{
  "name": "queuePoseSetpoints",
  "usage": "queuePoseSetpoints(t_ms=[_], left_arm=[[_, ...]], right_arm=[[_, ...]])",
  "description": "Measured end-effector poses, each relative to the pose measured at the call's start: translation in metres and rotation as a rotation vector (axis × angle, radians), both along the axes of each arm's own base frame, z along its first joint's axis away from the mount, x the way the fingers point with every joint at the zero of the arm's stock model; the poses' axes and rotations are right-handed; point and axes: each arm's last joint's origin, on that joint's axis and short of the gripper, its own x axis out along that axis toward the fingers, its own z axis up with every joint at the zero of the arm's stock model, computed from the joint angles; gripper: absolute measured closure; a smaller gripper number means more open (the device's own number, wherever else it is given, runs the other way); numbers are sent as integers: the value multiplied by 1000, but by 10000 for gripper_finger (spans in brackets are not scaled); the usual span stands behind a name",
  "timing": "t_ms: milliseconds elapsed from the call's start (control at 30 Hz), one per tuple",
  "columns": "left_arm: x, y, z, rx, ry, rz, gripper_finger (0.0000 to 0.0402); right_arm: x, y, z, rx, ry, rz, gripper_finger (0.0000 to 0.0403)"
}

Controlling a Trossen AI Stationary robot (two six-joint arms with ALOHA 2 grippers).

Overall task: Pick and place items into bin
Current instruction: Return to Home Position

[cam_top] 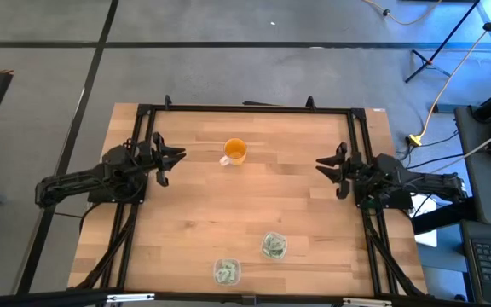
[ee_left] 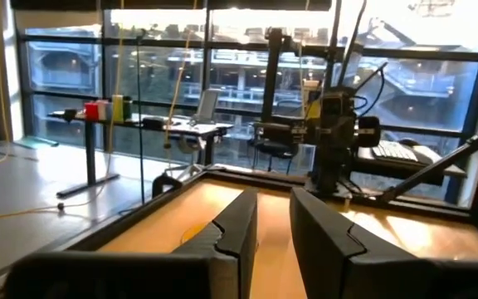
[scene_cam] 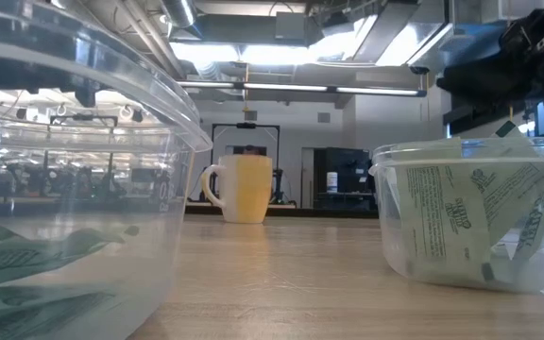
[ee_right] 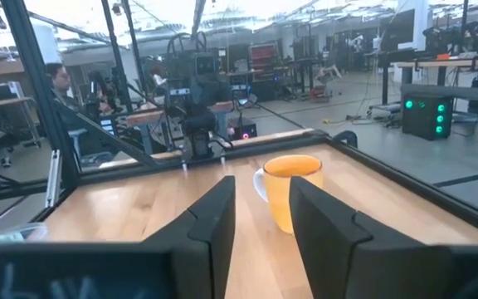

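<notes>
- Hanging at mid-left of the high view, over the left side of the wooden table (cam_top: 194,222): the left gripper (ee_left: 273,203), pointing inward across the boards.
- Showing only a narrow gap between its two dark fingers in the left wrist view, and gripping nothing.
- Hanging at mid-right of the high view, over the table's right side: the right gripper (ee_right: 262,184), pointing back toward the opposite arm.
- Showing a narrow gap between those fingers too, again with nothing in it (the cup seen between them in the right wrist view is standing farther off on the table).
- Standing upright at upper centre of the high view, between the two grippers and apart from both: the orange cup (cam_top: 234,151), handle turning toward picture left.
- Sitting at lower centre of the high view, well apart from both grippers: the nearer clear bin (cam_top: 227,271) by the bottom edge, and the farther clear bin (cam_top: 274,246) just up and right of it, not touching it.
- Lying inside both bins: the green-and-white packets (scene_cam: 451,217).
- Leaning on edge against the wall of the farther clear bin at the right of the low view, one corner poking above the rim.
- Lying flatter in the nearer clear bin at lower left of that view (count not readable through the plastic).
</notes>
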Motion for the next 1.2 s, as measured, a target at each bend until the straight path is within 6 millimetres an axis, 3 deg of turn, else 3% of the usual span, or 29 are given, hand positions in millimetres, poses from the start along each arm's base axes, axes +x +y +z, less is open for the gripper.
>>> queuePoseSetpoints(t_ms=[267,1200], left_arm=[[-1,2,-1,23,17,84,332],[0,2,-2,25,26,75,331]], right_arm=[[0,0,-5,1,55,0,283],[1,0,-6,54,56,4,283]])
